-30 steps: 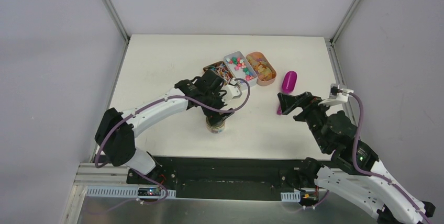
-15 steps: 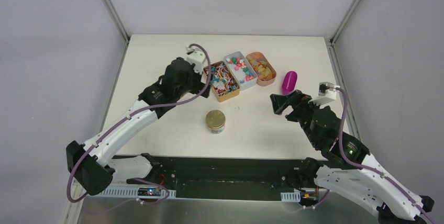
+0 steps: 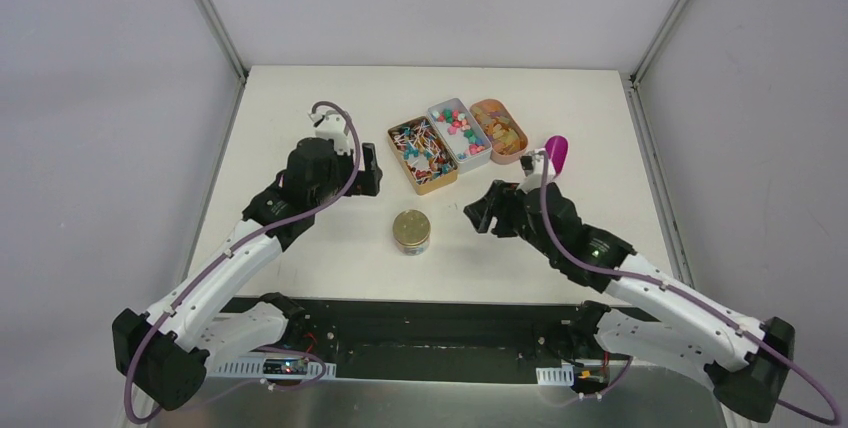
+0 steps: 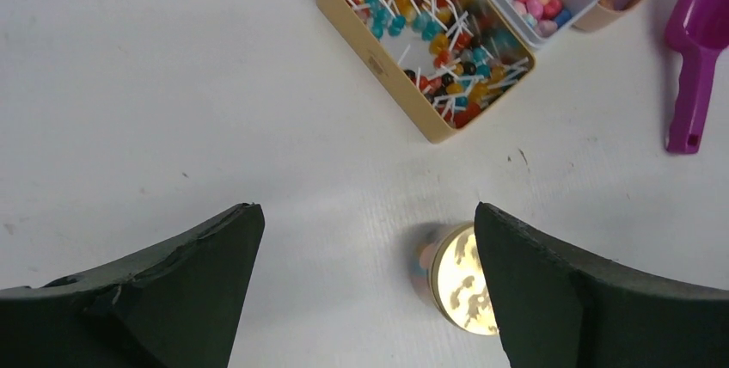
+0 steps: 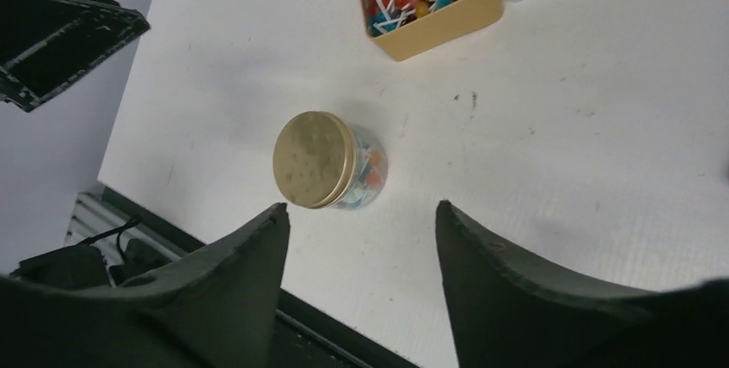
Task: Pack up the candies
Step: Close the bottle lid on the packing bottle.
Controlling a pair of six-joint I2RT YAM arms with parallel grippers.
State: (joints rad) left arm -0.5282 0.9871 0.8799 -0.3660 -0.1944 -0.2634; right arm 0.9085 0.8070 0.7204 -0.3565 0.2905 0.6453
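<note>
The left gripper [image 4: 365,299] is spread wide, its 2 dark fingers far apart, holding nothing and touching nothing. It hangs over bare table [image 3: 300,118] left of the tins. The right gripper [image 5: 361,273] is only partly open and empty, held above the table just right of a small glass jar [image 5: 327,162] with a gold lid, which stands closed between the 2 arms.

The candies [image 4: 430,37] lie at the far middle of the table. Those on white sticks fill a gold rectangular tin [image 3: 422,148]. Loose pink, green and blue lumps sit in the white tin [image 3: 458,128] touching its right side. A few more show through the jar's glass wall in the right wrist view. A 3rd tin, an orange oval one [image 3: 500,130], lies beside the white tin; its yellow-orange contents are too small to name.

A magenta scoop [image 4: 692,76] lies right of the tins. From above, only its bowl shows, since the right arm covers its handle. In the left wrist view the frame's edge cuts off its bowl, the white and orange tins run off the top, and the right finger hides the jar's right edge, where glare washes out the lid. The right wrist view shows only the near end of the gold tin.
</note>
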